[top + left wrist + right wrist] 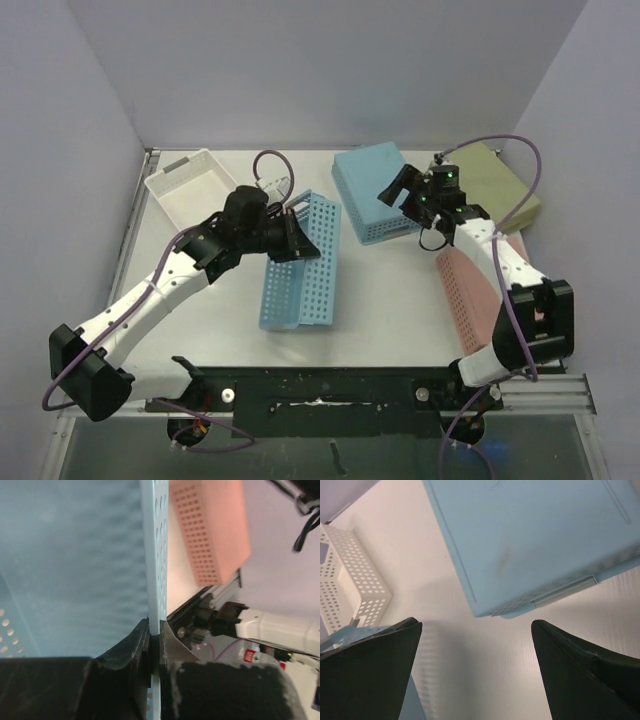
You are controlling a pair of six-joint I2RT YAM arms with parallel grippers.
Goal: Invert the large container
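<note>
A long blue perforated basket (298, 270) lies in the middle of the table, tipped up on one long side. My left gripper (294, 238) is shut on its raised long wall. In the left wrist view that thin wall (157, 555) runs straight between my closed fingers, with the gripper (154, 626) pinching it. A wider light-blue container (375, 190) lies bottom-up at the back centre. My right gripper (402, 190) is open and empty, just at that container's right edge. In the right wrist view the gripper (476, 630) hovers over bare table below the container's corner (530, 540).
A white perforated basket (195, 185) sits at the back left and also shows in the right wrist view (350, 580). A pink perforated basket (468, 290) lies bottom-up at the right, under my right arm. An olive container (500, 180) sits at the back right.
</note>
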